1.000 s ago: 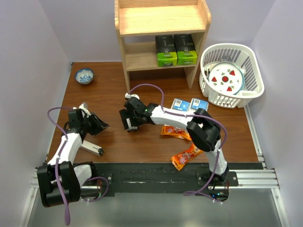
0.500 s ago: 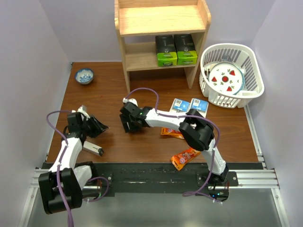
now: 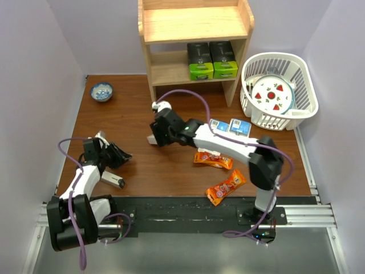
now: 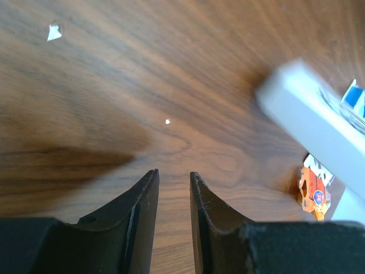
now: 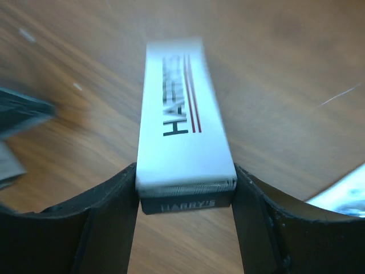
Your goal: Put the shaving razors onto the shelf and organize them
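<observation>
My right gripper (image 3: 155, 136) (image 5: 185, 169) is shut on the end of the long white HARRY'S box (image 5: 179, 123), holding it above the table's middle. The left wrist view shows that box (image 4: 316, 131) raised at the right. My left gripper (image 3: 124, 154) (image 4: 174, 173) hovers low at the left, its jaws slightly apart and empty. The wooden shelf (image 3: 194, 25) stands at the back; two black boxes with lime-green ends (image 3: 201, 61) (image 3: 223, 60) sit on its lower board. Two blue-headed blister cards (image 3: 215, 125) (image 3: 239, 125) lie on the table, partly under the right arm.
Two orange snack packets (image 3: 213, 160) (image 3: 226, 186) lie near the front. A white slatted basket (image 3: 305, 85) holding a plate stands at the back right. A small blue bowl (image 3: 101, 91) sits at the back left. A grey oblong box (image 3: 113, 181) lies beside the left arm.
My right gripper has lifted the HARRY'S box and moved it back toward the shelf; its elbow swung right. The left arm drew slightly toward the front.
</observation>
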`<act>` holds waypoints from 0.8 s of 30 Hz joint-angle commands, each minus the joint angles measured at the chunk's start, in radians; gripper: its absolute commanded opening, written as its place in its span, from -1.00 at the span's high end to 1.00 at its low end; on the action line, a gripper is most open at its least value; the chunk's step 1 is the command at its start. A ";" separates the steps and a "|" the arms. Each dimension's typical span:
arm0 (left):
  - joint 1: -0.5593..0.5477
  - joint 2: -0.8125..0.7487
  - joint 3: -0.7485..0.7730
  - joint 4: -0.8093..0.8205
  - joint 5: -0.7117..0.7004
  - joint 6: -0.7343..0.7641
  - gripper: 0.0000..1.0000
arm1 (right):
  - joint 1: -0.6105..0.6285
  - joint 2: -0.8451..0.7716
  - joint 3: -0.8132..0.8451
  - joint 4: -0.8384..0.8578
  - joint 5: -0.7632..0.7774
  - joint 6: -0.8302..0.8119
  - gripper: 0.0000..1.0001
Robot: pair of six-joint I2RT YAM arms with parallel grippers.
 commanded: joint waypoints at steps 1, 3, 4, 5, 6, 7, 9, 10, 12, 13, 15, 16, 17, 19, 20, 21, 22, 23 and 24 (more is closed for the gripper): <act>0.009 0.089 0.036 0.081 0.025 -0.032 0.33 | -0.066 -0.174 0.027 -0.012 -0.017 -0.075 -0.02; 0.008 0.141 0.067 0.099 0.030 -0.032 0.34 | -0.115 -0.214 0.026 -0.006 -0.039 -0.086 0.16; 0.008 0.158 0.078 0.104 0.033 -0.032 0.34 | -0.126 -0.224 0.023 0.011 -0.040 -0.101 0.19; 0.009 0.172 0.097 0.112 0.034 -0.035 0.34 | -0.138 -0.232 0.017 0.023 -0.042 -0.112 0.18; 0.008 0.196 0.108 0.119 0.036 -0.035 0.34 | -0.155 -0.240 0.009 0.034 -0.036 -0.123 0.18; 0.008 0.207 0.117 0.120 0.036 -0.034 0.34 | -0.164 -0.252 -0.002 0.048 -0.033 -0.132 0.30; 0.008 0.233 0.144 0.126 0.037 -0.029 0.34 | -0.189 -0.267 -0.016 0.060 -0.062 -0.129 0.42; 0.008 0.240 0.150 0.127 0.037 -0.026 0.34 | -0.192 -0.283 -0.028 0.077 -0.062 -0.132 0.42; 0.009 0.253 0.157 0.135 0.036 -0.026 0.34 | -0.197 -0.293 -0.026 0.089 -0.049 -0.138 0.39; 0.008 0.255 0.157 0.138 0.037 -0.026 0.33 | -0.200 -0.298 -0.008 0.095 -0.048 -0.137 0.37; 0.008 0.257 0.159 0.138 0.037 -0.028 0.33 | -0.203 -0.309 0.023 0.105 -0.046 -0.145 0.35; 0.008 0.257 0.161 0.139 0.036 -0.023 0.33 | -0.203 -0.312 0.056 0.117 -0.043 -0.155 0.35; 0.008 0.258 0.161 0.135 0.034 -0.017 0.33 | -0.203 -0.316 0.073 0.123 -0.040 -0.163 0.35; 0.008 0.260 0.168 0.126 0.025 -0.008 0.33 | -0.203 -0.323 0.114 0.157 -0.025 -0.181 0.35; 0.008 0.261 0.170 0.120 0.022 0.000 0.33 | -0.204 -0.326 0.127 0.169 -0.019 -0.189 0.35; 0.008 0.263 0.174 0.113 0.021 0.006 0.33 | -0.203 -0.329 0.147 0.198 -0.011 -0.203 0.35; 0.008 0.266 0.183 0.110 0.019 0.015 0.33 | -0.204 -0.329 0.155 0.215 0.007 -0.212 0.37; 0.008 0.269 0.188 0.101 0.017 0.020 0.32 | -0.204 -0.327 0.162 0.235 0.016 -0.221 0.42; 0.008 0.272 0.193 0.098 0.016 0.023 0.32 | -0.203 -0.323 0.171 0.270 0.029 -0.241 0.51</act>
